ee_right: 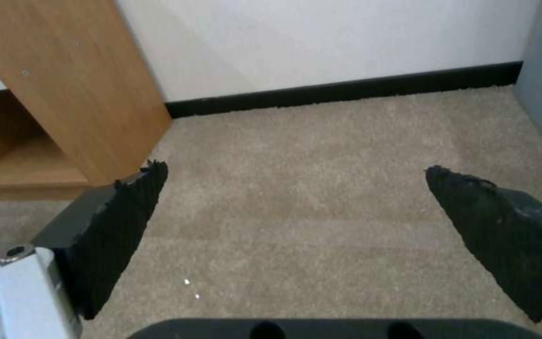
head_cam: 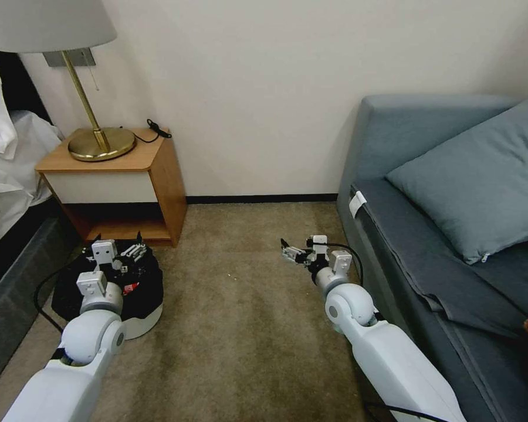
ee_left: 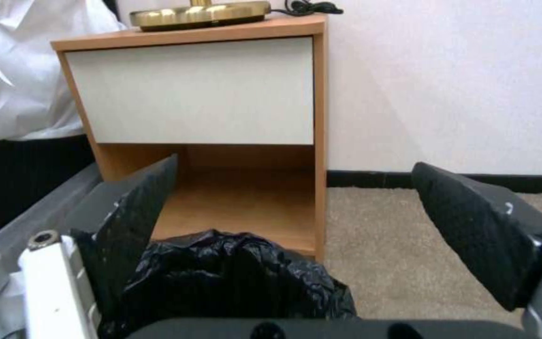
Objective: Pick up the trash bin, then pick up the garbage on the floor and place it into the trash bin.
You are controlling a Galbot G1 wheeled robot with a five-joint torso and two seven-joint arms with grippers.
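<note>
Two hands are seen low over the carpet. The left hand (head_cam: 123,253) is held over the trash bin (head_cam: 141,319), which stands on the carpet just in front of the nightstand (head_cam: 158,170), near the bed's edge. In the left wrist view its fingers (ee_left: 484,235) are spread wide, with the black bag (ee_left: 233,278) bunched between them but not clamped, so nothing is gripped. The bin is judged not yet lifted. A red-and-white scrap (head_cam: 130,287), taken to be a piece of garbage, is glimpsed inside the liner; more cannot be told. The right hand (head_cam: 288,251) is held out above bare carpet beside the sofa (head_cam: 393,146), fingers (ee_right: 114,226) wide apart and empty. Only pale specks (ee_right: 191,288) are noted on the carpet (head_cam: 240,328) ahead of it. Collection is judged largely done; no further litter is made out on the visible floor.
</note>
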